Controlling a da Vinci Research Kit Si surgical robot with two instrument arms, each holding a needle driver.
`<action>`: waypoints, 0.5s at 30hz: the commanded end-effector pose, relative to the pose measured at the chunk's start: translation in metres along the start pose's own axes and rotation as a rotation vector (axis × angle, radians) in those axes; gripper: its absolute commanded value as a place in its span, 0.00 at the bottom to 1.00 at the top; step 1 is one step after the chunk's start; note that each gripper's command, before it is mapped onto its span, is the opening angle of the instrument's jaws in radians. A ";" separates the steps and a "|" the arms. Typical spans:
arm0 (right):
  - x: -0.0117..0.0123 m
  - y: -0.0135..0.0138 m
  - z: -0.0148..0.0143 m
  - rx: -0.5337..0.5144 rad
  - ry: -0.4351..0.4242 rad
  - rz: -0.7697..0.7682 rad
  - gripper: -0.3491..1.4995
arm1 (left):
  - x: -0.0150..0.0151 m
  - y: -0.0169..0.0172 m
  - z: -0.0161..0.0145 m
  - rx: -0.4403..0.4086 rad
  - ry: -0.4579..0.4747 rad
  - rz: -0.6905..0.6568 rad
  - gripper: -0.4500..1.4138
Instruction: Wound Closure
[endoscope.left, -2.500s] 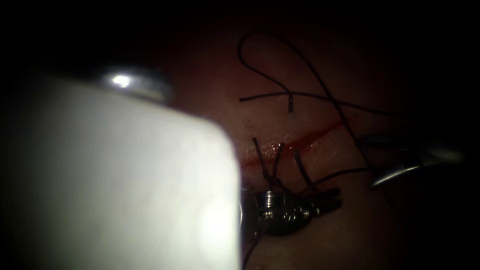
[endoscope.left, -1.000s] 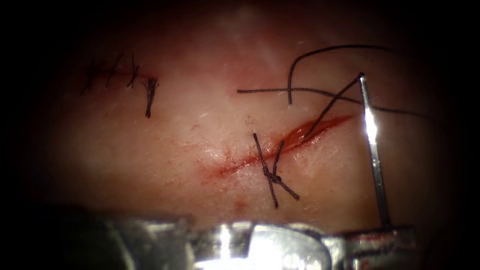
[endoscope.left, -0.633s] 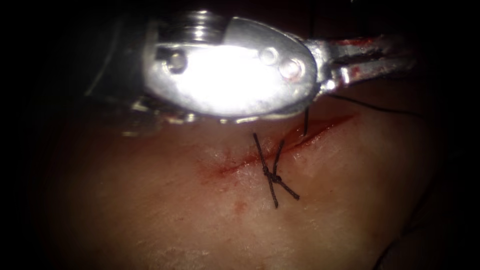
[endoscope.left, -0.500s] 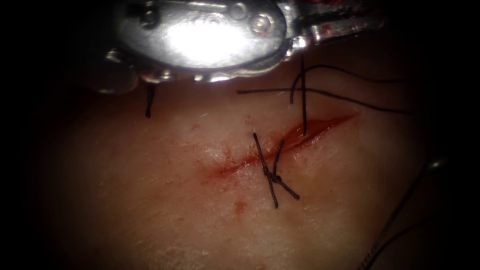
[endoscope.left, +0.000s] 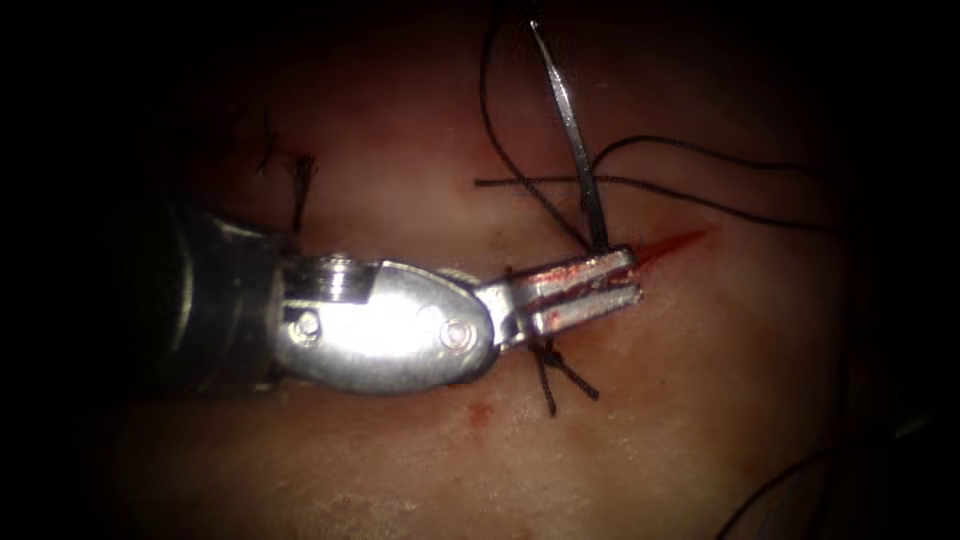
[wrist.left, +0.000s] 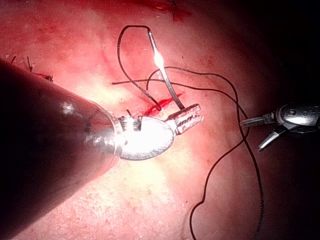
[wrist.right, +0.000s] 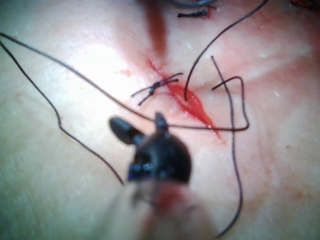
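Note:
My left tool (endoscope.left: 634, 279) reaches in from the left and lies across the cut (endoscope.left: 672, 243), jaws shut on the curved needle (endoscope.left: 572, 125) near its lower end. The needle rises steeply from the jaws over the open right part of the cut. I cannot tell whether its lower end touches the tissue (endoscope.left: 420, 460). The thread (endoscope.left: 700, 152) runs from the needle's upper end and loops over the tissue. A knotted stitch (endoscope.left: 548, 362) crosses the cut under the jaws. In the left wrist view my right tool (wrist.left: 251, 135) hovers off to the side, open and holding nothing.
An older closed cut with dark stitches (endoscope.left: 285, 165) lies at the far left. Red fluid smears the left tool's jaws and the cut's edges. Long slack thread (wrist.left: 220, 165) curls between the two tools. In the right wrist view the thread (wrist.right: 55, 115) lies over the tissue around the open jaws.
The left tool has come down from the top of the endoscope view to the cut. The needle now stands upright from its jaws above the cut's right part.

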 end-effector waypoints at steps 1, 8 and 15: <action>-0.0019 -0.0007 0.0003 0.015 -0.046 0.037 0.90 | -0.0010 0.0015 0.0005 -0.004 -0.001 -0.008 0.00; -0.0026 -0.0017 -0.0065 0.020 -0.044 0.097 0.90 | -0.0040 0.0037 0.0008 -0.010 -0.017 0.001 0.00; 0.0072 0.0032 -0.0139 -0.179 0.182 0.216 0.89 | -0.0055 0.0058 0.0020 -0.006 -0.032 0.011 0.00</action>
